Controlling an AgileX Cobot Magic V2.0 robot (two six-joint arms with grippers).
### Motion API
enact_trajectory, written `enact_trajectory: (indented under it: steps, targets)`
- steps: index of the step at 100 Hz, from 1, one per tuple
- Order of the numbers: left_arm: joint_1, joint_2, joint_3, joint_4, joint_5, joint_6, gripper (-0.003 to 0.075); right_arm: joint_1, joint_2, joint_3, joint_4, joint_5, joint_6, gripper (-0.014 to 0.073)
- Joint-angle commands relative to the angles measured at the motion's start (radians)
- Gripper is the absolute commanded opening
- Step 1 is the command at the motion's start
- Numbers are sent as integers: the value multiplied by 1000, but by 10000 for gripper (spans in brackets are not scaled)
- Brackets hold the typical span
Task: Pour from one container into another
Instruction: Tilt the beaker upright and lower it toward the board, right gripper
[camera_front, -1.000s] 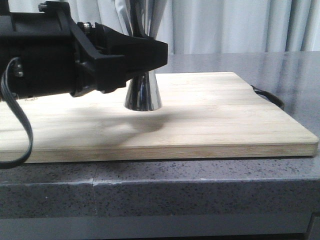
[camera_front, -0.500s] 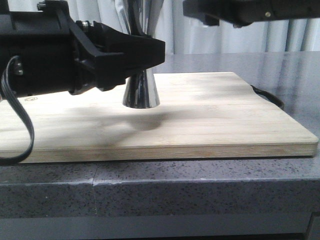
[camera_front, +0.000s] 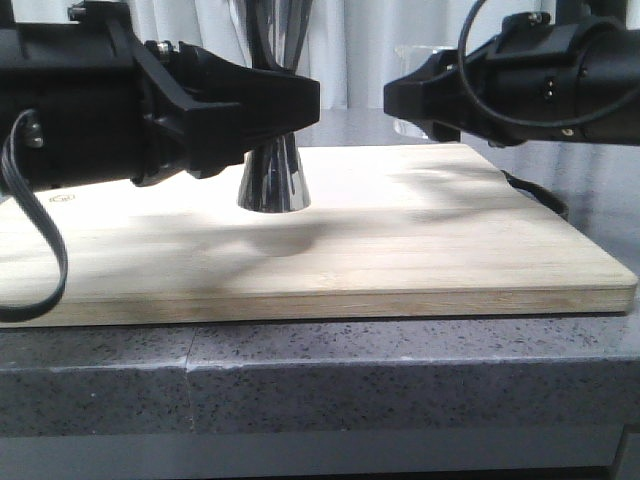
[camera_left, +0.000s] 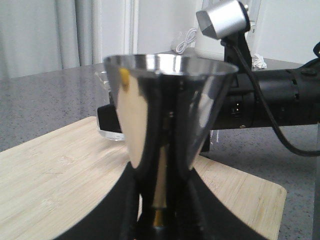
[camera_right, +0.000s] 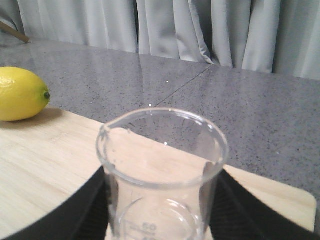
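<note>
My left gripper (camera_front: 298, 100) is shut on the waist of the steel jigger (camera_front: 270, 185), which stands upright with its base just above the wooden board (camera_front: 420, 240). In the left wrist view the jigger's open cone (camera_left: 170, 115) fills the middle, and the black fingers (camera_left: 125, 210) clamp its narrow band. At the right, my right gripper (camera_front: 402, 100) is shut on the clear glass beaker (camera_front: 418, 58), held upright above the board's far right corner. The right wrist view shows the beaker (camera_right: 162, 170) between dark fingers (camera_right: 85, 210), with nothing visible inside it.
A yellow lemon (camera_right: 20, 95) lies on the board beyond the beaker. A dark strap handle (camera_front: 540, 195) sticks out of the board's right end. Speckled grey counter (camera_front: 300, 390) surrounds the board, with curtains behind. A silver camera (camera_left: 222, 17) rides on the right arm.
The right arm has come in from the upper right and dropped lower with the beaker. The left gripper has kept the jigger almost still.
</note>
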Motion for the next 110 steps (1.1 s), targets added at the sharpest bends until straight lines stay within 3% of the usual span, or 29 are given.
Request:
enact_trajectory:
  steps: [1, 32, 56, 110]
  targets:
    - [1, -41, -23, -27, -96, -2, -20, -4, -38, -5, 17, -99, -1, 288]
    - [1, -41, -23, -27, -96, -2, -19, -4, -27, 28, 17, -107, -10, 288]
    - [1, -41, -23, -27, -96, -2, -20, -4, 65, 28, 17, -268, -12, 288]
    - [1, -41, -23, -27, -96, -2, -20, -4, 101, 28, 17, -246, -91, 288]
